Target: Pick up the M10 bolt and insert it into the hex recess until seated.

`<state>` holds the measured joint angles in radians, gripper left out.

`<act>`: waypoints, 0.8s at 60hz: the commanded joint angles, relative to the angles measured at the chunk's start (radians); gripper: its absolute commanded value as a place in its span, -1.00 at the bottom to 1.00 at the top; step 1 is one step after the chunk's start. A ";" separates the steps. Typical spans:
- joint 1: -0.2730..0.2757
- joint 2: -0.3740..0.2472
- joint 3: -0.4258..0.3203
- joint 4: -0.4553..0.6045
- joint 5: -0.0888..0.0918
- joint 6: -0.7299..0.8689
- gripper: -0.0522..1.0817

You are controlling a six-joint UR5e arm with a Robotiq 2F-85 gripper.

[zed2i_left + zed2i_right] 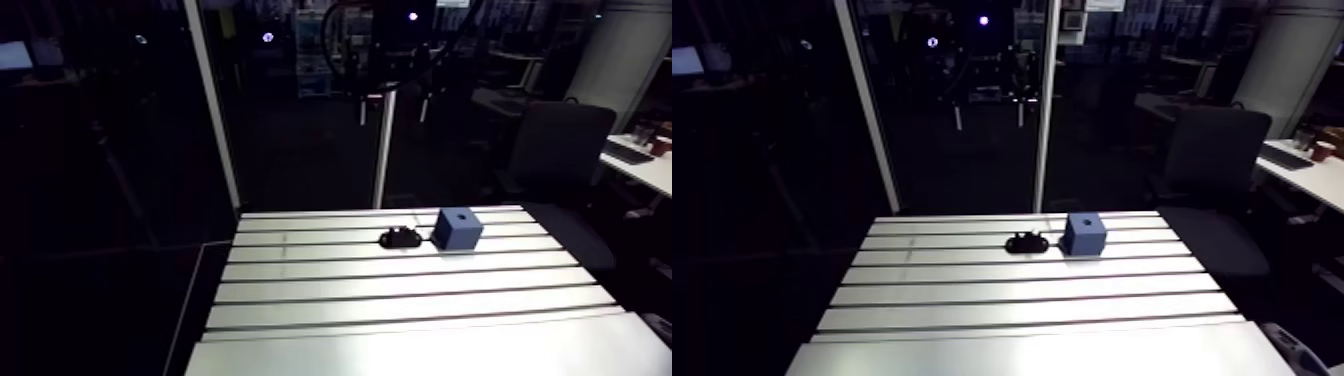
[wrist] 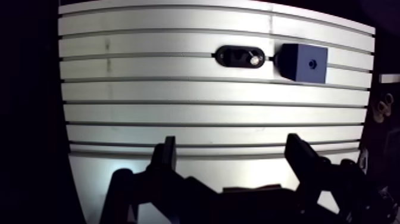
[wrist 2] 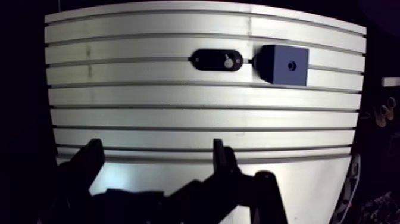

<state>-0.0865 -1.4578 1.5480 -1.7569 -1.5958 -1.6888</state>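
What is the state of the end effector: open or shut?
Open. In the wrist view the end effector has its two fingers wide apart, with only the table showing between them and nothing held.

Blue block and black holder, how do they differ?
The blue block is a tall cube; the black holder is a low, flat oval. The block's top has a small dark hole; the holder carries a shiny metal piece. Both sit side by side on the table.

surface: slotted aluminium table (image 1: 400, 300) | sitting on it: little black oval holder (image 1: 399, 238), blue block (image 1: 458, 229) just beside, hole up top | both toward the far edge
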 commanded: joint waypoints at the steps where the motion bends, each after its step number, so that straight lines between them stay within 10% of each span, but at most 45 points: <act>1: -0.035 -0.006 0.099 -0.183 0.001 -0.039 -0.89; 22: -0.127 0.010 0.204 -0.362 0.016 -0.111 -0.89; 30: -0.151 0.025 0.241 -0.414 0.066 -0.116 -0.89; 36: -0.190 0.040 0.264 -0.455 0.144 -0.120 -0.89; 48: -0.206 0.089 0.266 -0.481 0.144 -0.121 -0.89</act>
<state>-0.2675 -1.4130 1.7997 -2.1953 -1.4776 -1.8060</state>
